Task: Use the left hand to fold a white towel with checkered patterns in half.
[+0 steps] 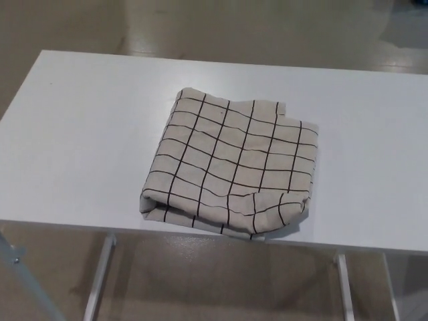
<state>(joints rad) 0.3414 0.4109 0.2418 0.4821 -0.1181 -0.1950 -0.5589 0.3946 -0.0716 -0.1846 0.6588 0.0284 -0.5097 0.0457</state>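
A white towel with a black checkered pattern [231, 161] lies folded over on itself on the white table [87, 140]. Its rounded fold runs along the table's near edge, and its layered edges lie toward the far side. A small corner sticks out at the towel's far right. Neither of my hands shows in the head view, and nothing touches the towel.
The table's near edge [80, 226] runs just below the towel, with metal legs [99, 277] under it. A thin metal bar [20, 271] crosses the lower left corner. Beige floor lies beyond the table's far edge.
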